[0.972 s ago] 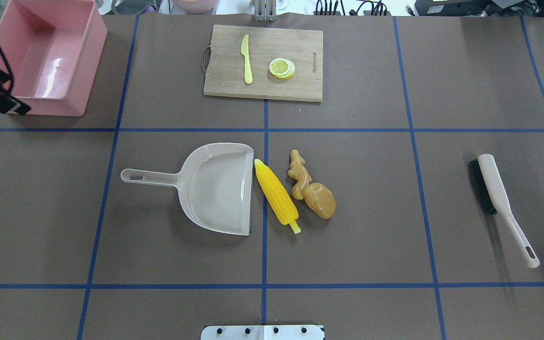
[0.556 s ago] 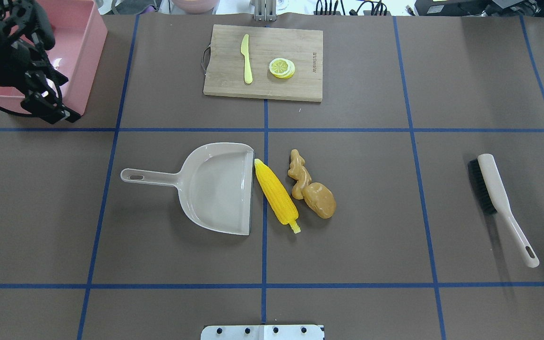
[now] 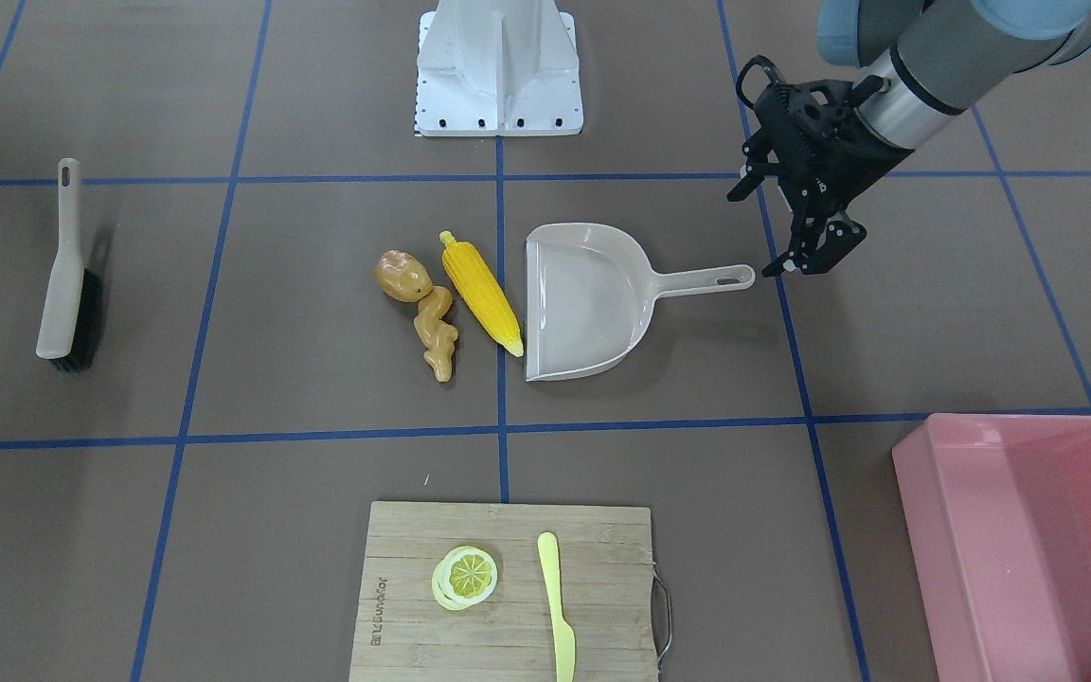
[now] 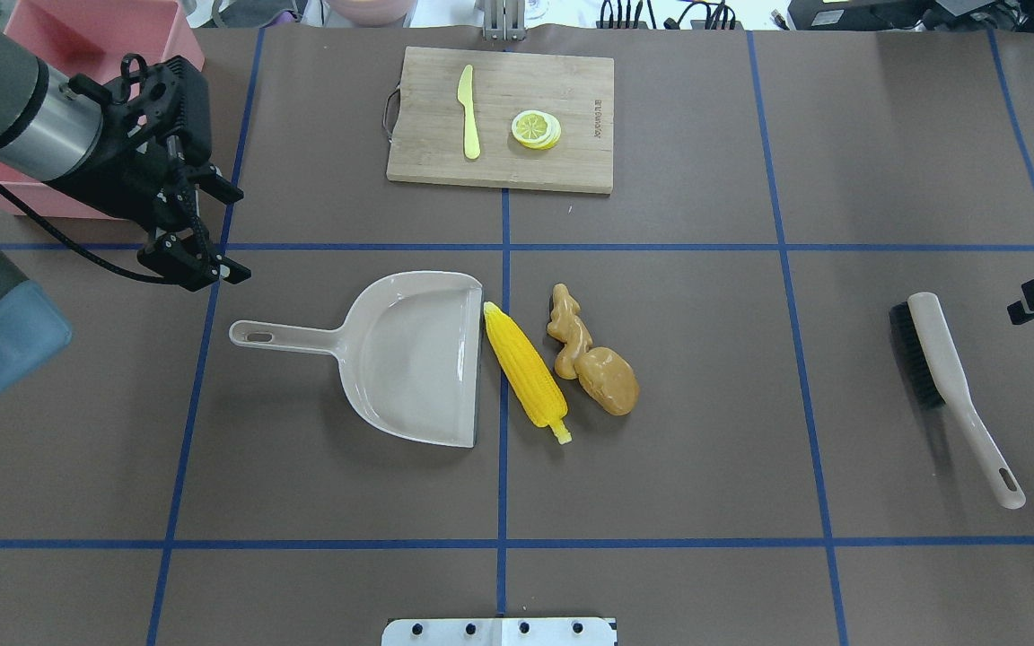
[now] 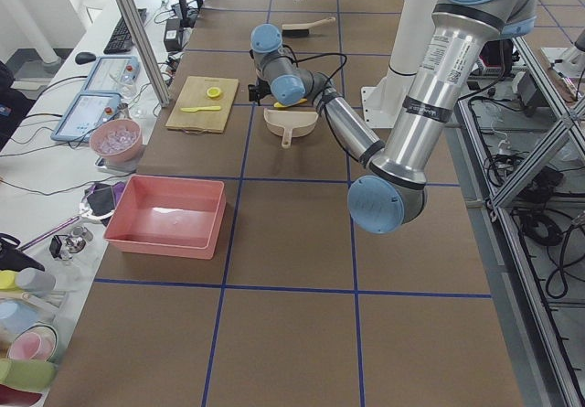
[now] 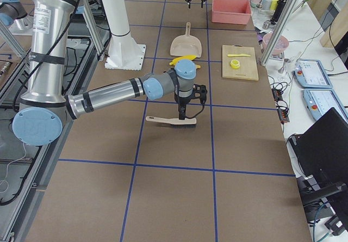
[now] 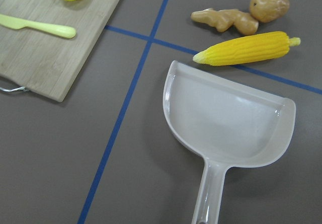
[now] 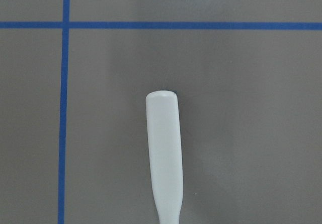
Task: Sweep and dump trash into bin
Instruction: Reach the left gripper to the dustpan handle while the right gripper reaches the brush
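Surface: a brown table mat (image 4: 705,431) crossed by blue tape lines. Clock directions are read from the robot's side, with 12 o'clock pointing away from it.
base plate (image 4: 499,631): white, at the near edge, 6 o'clock.
dustpan (image 4: 409,359): beige, lying flat at the centre, with its handle toward 9 o'clock and its open lip toward 3 o'clock.
corn cob (image 4: 526,368): yellow, on the mat just beside the lip at the dustpan's 3 o'clock. Its pointed tip is near the lip's far corner.
ginger root (image 4: 568,332): tan, at the corn cob's 3 o'clock, just beside it.
potato (image 4: 609,381): brown, touching the ginger root's near end, at about 5 o'clock from it.
brush (image 4: 948,359): well apart at 3 o'clock, bristles facing 9 o'clock, with the holed handle end nearest the robot.
right gripper (image 6: 183,111): hangs above the brush. Its jaws are spread.
left gripper (image 4: 198,269): hovers over the mat at roughly 12 o'clock from the handle end, near it but not touching. Its jaws are spread and hold nothing.
cutting board (image 4: 571,99): wooden, at 12 o'clock. It carries a pale knife (image 4: 468,112) and a lemon slice (image 4: 536,129).
bin (image 5: 160,242): a pink tub in the far corner at 10 o'clock, well apart from the trash.
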You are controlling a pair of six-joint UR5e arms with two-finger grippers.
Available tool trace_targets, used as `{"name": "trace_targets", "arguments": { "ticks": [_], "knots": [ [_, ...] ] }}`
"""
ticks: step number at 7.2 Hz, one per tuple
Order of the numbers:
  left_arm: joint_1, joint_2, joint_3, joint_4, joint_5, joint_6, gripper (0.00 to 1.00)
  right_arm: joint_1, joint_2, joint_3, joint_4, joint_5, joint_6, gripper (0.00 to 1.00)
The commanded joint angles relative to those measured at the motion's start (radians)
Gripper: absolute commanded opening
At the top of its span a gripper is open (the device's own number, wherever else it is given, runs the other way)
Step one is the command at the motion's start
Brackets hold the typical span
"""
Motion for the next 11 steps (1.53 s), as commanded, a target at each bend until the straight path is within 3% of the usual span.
{"name": "trace_targets", "arguments": {
  "ticks": [1,2,3,4,6,7,9,11],
  "knots": [
    [0.012,-0.006,0.0,-0.03,0.001,-0.001,0.98,-0.109,-0.068,0.012,0.085,-0.093,0.041,0.93],
    [0.032,-0.02,-0.003,-0.086,0.048,-0.001,0.98,-0.149,-0.134,0.011,0.209,-0.13,0.156,0.99],
    [0.031,-0.009,-0.009,-0.109,0.052,0.001,0.98,-0.205,-0.169,0.009,0.331,-0.139,0.323,0.99],
    [0.032,-0.004,0.009,-0.119,0.05,0.025,0.98,-0.244,-0.194,0.008,0.395,-0.157,0.374,1.0],
    [0.035,0.055,0.05,-0.167,0.054,0.154,0.98,-0.302,-0.212,0.015,0.426,-0.187,0.433,1.0],
    [0.038,0.057,0.113,-0.271,0.057,0.138,0.98,-0.354,-0.244,0.014,0.484,-0.238,0.47,1.0],
    [0.087,0.101,0.176,-0.487,0.058,0.058,0.98,-0.424,-0.249,0.006,0.498,-0.288,0.489,1.0],
    [0.132,0.101,0.205,-0.583,0.07,-0.09,0.98,-0.451,-0.255,-0.021,0.509,-0.311,0.489,0.99]
  ]
}}
